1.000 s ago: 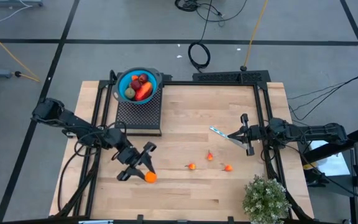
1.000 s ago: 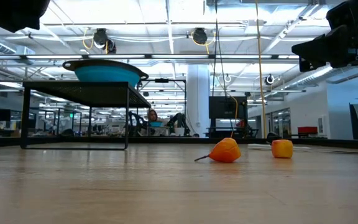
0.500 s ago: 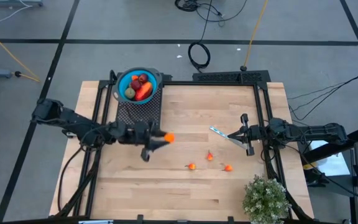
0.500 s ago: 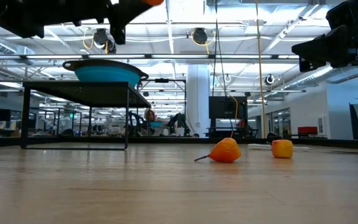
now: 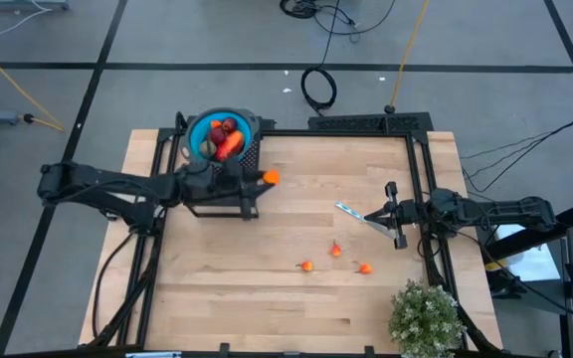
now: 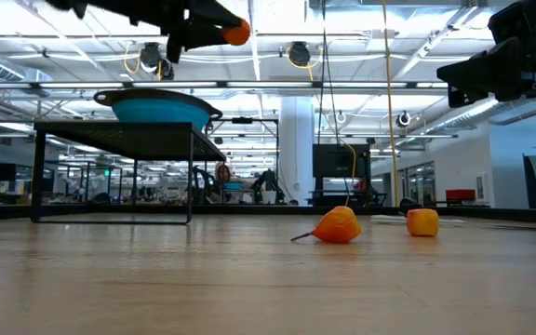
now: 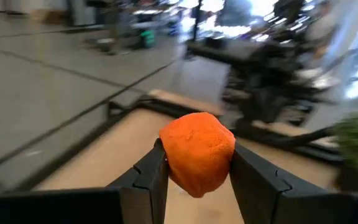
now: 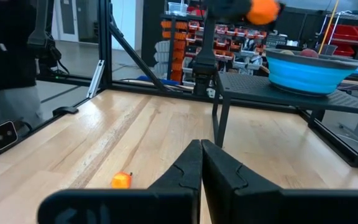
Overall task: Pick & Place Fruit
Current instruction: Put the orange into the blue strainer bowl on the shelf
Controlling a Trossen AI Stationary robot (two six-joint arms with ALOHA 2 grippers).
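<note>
Since half a second ago, the small orange fruit [image 5: 271, 177] is being carried farther back, up beside the blue bowl [image 5: 195, 132] on the black stand [image 5: 252, 159]. It is sitting between the fingers of the left gripper [image 5: 265, 178], clamped. The right gripper [image 5: 394, 213] is being kept closed, empty, at the right.

Blue bowl [image 5: 221, 132] holding red, red-orange and brownish-green fruit [image 5: 221, 139], orange fruit piece [image 7: 197, 152] between dark fingers [image 7: 151, 177], three orange pieces [image 5: 336, 261] on light wood table [image 5: 296, 308], black mesh stand [image 5: 222, 179], green plant [image 5: 426, 316].
</note>
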